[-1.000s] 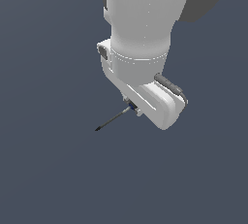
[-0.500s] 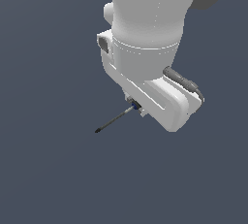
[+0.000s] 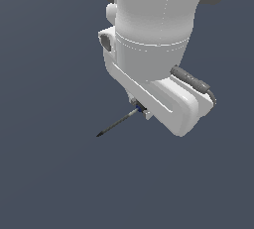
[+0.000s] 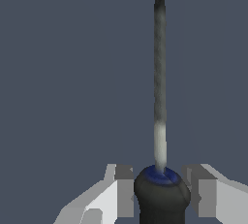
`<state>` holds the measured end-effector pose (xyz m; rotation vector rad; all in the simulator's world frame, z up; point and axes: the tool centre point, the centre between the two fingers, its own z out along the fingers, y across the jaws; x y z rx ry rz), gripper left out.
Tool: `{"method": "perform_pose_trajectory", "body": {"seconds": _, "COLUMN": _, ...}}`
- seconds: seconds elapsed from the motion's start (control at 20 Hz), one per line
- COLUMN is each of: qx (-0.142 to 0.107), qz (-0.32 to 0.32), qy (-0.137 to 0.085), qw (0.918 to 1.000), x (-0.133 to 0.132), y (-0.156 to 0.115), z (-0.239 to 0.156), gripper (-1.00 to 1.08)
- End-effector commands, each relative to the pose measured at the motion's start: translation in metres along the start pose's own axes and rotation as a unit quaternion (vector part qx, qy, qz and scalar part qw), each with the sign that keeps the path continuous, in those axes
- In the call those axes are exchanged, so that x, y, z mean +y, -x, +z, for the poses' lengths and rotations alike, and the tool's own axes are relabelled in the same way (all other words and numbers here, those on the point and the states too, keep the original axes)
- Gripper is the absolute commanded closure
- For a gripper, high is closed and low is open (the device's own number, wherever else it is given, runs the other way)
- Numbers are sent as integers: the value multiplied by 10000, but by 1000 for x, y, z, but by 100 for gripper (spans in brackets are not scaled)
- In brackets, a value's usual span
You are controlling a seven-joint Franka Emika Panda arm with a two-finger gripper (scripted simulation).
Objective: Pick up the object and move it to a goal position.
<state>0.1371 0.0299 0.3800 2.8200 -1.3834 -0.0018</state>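
Observation:
The object [image 3: 118,122] is a tiny tool with a thin dark grey pointed shaft and a short dark blue-black handle. In the exterior view its shaft sticks out from under the white hand toward the exterior view's left, tip lowest. My gripper [image 3: 141,109] is shut on its handle, mostly hidden by the white hand. In the wrist view the object [image 4: 159,92] points straight up the picture, its rounded handle clamped between the two grey pads [image 4: 124,189] of my gripper [image 4: 162,194].
The large white arm body [image 3: 154,29] fills the upper part of the exterior view. Around it there is only a plain dark grey-blue background [image 3: 49,173], with no other objects or marker in sight.
The arm and the held object have come nearer to the exterior camera and look a little larger. The object keeps its pose in the grip.

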Motion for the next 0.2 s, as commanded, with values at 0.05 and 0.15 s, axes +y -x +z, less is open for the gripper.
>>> {"method": "perform_pose_trajectory", "body": {"seconds": 0.05, "qx": 3, "qz": 0, "qy": -5, "qw": 10000, "x": -1, "y": 0, "z": -2, "gripper": 108}}
{"method": "perform_pose_trajectory", "body": {"seconds": 0.15, "qx": 3, "qz": 0, "qy": -5, "qw": 10000, "x": -1, "y": 0, "z": -2, "gripper": 108}}
